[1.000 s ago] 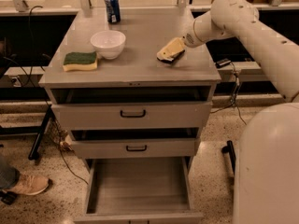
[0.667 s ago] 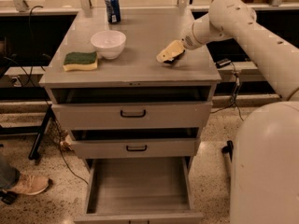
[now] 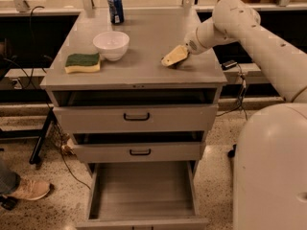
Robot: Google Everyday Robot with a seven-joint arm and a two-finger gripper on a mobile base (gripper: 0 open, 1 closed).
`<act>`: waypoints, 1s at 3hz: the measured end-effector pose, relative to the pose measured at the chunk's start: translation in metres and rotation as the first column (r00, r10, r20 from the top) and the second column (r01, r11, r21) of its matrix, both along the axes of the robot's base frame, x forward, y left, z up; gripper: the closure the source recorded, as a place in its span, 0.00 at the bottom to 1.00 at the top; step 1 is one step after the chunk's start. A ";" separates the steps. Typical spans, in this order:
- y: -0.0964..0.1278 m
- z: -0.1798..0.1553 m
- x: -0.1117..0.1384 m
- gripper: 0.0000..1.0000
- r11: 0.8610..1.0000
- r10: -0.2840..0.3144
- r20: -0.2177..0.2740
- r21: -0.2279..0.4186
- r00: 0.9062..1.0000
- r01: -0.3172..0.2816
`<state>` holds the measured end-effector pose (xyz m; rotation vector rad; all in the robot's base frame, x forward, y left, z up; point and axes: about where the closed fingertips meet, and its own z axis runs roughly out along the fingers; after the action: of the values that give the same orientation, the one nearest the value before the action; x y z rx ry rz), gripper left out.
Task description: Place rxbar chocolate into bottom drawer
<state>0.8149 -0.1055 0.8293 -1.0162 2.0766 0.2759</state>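
My gripper (image 3: 173, 56) is low over the right side of the grey cabinet top (image 3: 144, 47), pale yellow, at the end of the white arm that reaches in from the right. The rxbar chocolate does not show; it may be hidden under the gripper. The bottom drawer (image 3: 143, 191) is pulled out at the foot of the cabinet, and its wide grey floor is bare.
A green-and-yellow sponge (image 3: 82, 63), a white bowl (image 3: 111, 44) and a blue can (image 3: 115, 7) stand on the left and back of the top. The two upper drawers (image 3: 136, 117) are slightly ajar. A person's shoe (image 3: 29, 189) is at the lower left. My white base (image 3: 271, 171) fills the right.
My gripper has dipped slightly lower toward the cabinet top. Nothing else has moved.
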 end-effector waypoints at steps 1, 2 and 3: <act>0.000 -0.007 -0.003 0.43 1.000 0.007 -0.017 -0.016 1.000 -0.007; -0.001 -0.006 -0.004 0.65 1.000 0.011 -0.019 -0.016 1.000 -0.012; -0.001 -0.005 -0.005 0.89 1.000 0.011 -0.019 -0.016 1.000 -0.012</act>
<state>0.8103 -0.1062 0.8248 -1.0391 2.0938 0.2766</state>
